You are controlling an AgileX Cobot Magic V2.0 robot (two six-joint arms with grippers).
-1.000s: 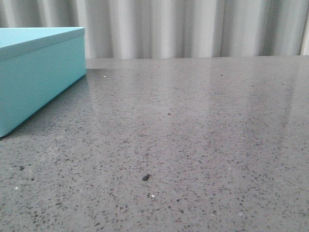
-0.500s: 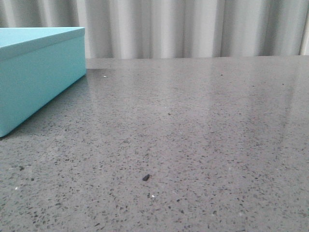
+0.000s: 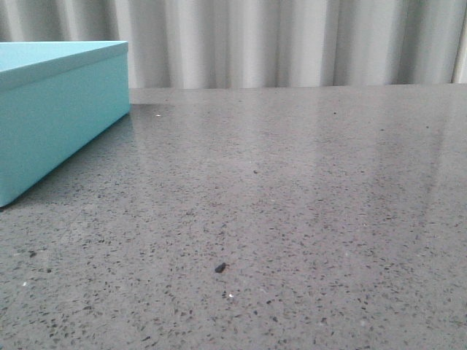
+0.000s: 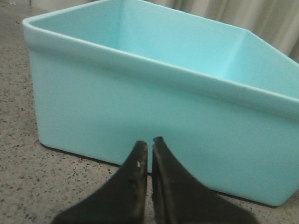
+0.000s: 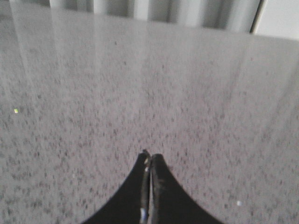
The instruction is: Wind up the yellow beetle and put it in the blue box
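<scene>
The blue box (image 3: pixel 58 109) stands at the far left of the grey speckled table in the front view. In the left wrist view the blue box (image 4: pixel 154 102) is open-topped, its inside looks empty as far as it shows, and no lid is on it. My left gripper (image 4: pixel 150 143) is shut and empty, low over the table just in front of the box's near wall. My right gripper (image 5: pixel 150 156) is shut and empty above bare table. The yellow beetle is out of view. Neither gripper shows in the front view.
A small dark speck (image 3: pixel 220 267) lies on the table (image 3: pixel 292 204) near the front middle. Pale pleated curtains (image 3: pixel 292 40) hang behind the table's far edge.
</scene>
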